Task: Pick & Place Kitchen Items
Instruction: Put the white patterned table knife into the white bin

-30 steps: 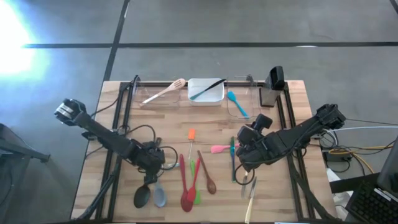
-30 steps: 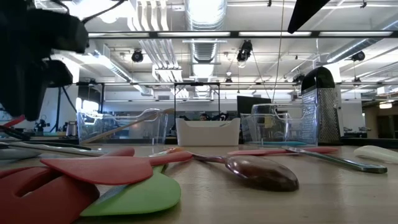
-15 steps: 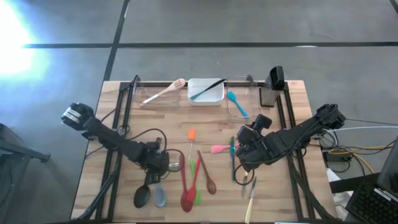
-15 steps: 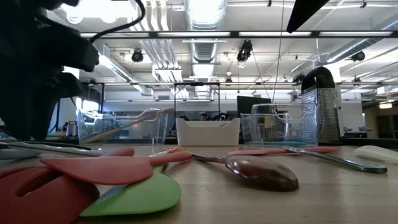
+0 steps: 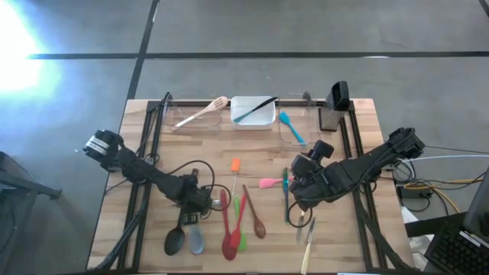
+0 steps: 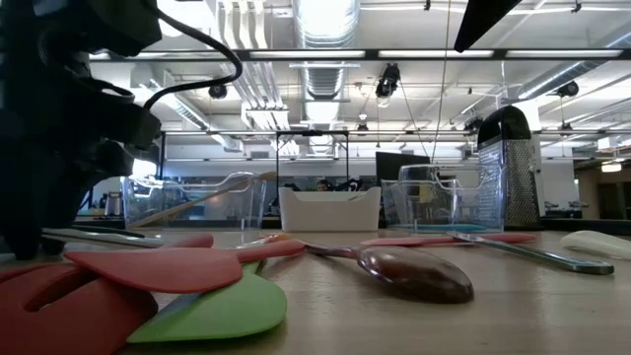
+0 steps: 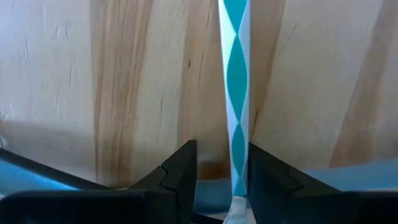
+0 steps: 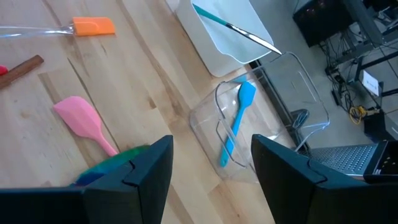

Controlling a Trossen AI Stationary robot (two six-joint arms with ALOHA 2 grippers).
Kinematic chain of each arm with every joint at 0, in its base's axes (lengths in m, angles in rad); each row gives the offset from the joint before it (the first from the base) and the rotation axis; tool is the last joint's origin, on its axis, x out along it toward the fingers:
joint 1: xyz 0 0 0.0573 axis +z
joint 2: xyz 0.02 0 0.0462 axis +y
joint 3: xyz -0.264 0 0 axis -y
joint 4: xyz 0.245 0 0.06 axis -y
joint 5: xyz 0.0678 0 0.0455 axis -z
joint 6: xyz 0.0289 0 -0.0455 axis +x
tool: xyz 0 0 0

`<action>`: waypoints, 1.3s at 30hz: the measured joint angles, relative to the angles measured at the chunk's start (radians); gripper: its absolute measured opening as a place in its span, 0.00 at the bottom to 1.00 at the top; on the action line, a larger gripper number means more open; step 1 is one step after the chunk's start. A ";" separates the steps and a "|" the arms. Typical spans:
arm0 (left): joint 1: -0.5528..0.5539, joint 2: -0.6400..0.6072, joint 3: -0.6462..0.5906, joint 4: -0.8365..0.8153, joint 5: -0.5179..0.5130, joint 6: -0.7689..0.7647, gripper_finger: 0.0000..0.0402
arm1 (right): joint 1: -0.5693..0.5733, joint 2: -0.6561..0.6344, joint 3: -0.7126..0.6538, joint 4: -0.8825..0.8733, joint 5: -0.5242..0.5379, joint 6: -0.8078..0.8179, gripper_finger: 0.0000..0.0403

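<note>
Left hand [image 7: 214,180] low over the surface [image 7: 124,93], fingers set around a teal-and-white twisted handle [image 7: 236,112], apparently not clamped yet. Probably light, stiff, slick: best pinched mid-handle. Right hand [image 8: 208,168] released, idle above pink spatula [image 8: 84,121].

No words, numbers or signs are showing that can be read in any of the views. Nothing on the table is showing a label or brand name.

Lab: exposed ceiling ducts [image 6: 325,25]
</note>
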 joint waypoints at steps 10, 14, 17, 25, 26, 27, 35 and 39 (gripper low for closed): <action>0.005 -0.014 -0.002 0.001 -0.002 0.023 0.06 | 0.000 0.000 0.000 0.003 0.000 -0.007 0.52; 0.012 -0.065 0.002 -0.014 -0.003 -0.011 0.06 | 0.000 0.000 0.000 0.004 0.000 -0.007 0.52; 0.013 -0.105 0.026 -0.051 -0.004 -0.023 0.06 | 0.001 0.000 0.000 0.004 0.000 -0.007 0.52; 0.013 -0.255 0.092 -0.057 -0.225 -0.017 0.06 | 0.001 0.000 0.000 0.007 0.000 -0.006 0.52; 0.013 -0.275 0.091 -0.043 -0.280 -0.017 0.06 | 0.001 0.000 0.000 0.008 0.000 -0.006 0.52; 0.013 -0.297 0.086 -0.016 -0.339 -0.016 0.06 | 0.001 0.000 0.000 0.008 0.000 -0.006 0.52; 0.079 -0.407 -0.076 0.607 -0.589 0.225 0.06 | 0.024 -0.001 -0.002 0.010 0.105 0.027 0.50; 0.162 -0.410 -0.201 1.056 -0.543 0.383 0.06 | 0.068 -0.001 -0.020 0.017 0.252 0.117 0.47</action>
